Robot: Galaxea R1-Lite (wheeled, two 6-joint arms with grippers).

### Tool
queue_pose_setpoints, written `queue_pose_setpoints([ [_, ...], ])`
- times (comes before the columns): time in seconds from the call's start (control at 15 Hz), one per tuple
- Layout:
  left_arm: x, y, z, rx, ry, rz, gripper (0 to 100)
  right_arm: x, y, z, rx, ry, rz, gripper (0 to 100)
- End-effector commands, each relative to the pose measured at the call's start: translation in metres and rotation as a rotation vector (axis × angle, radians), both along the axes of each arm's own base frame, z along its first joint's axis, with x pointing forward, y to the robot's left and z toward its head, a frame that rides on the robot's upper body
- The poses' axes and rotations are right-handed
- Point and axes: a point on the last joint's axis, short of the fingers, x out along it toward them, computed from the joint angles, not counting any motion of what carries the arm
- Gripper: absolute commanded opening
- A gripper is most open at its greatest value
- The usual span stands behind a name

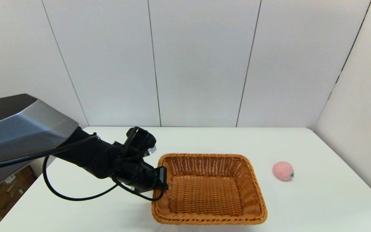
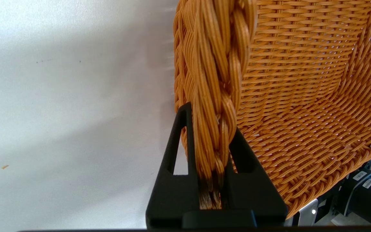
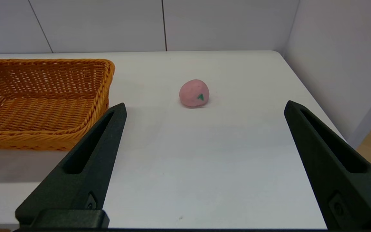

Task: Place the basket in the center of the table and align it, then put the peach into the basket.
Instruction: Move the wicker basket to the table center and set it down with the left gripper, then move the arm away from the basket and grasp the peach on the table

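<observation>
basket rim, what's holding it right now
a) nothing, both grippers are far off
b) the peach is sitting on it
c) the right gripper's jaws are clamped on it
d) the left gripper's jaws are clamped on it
d: the left gripper has its jaws shut on the braided rim of the basket, while the right gripper hangs open, short of the peach, which lies on the table.
</observation>
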Motion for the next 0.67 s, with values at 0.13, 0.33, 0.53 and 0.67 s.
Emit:
queue_pose_setpoints([
  [0.13,0.0,0.0,-0.001,0.001,0.003,0.002,100,0.0,0.0,0.0,0.0,0.001,0.001,100],
  [0.33,-0.001,0.0,0.0,0.002,0.0,0.002,100,0.0,0.0,0.0,0.0,0.0,0.001,100],
  [0.53,-0.003,0.005,0.009,0.019,-0.037,0.024,100,0.0,0.0,0.0,0.0,0.0,0.001,100],
  [0.67,-0.013,0.013,0.035,-0.009,-0.099,0.031,100,0.0,0.0,0.0,0.0,0.0,0.001,100],
])
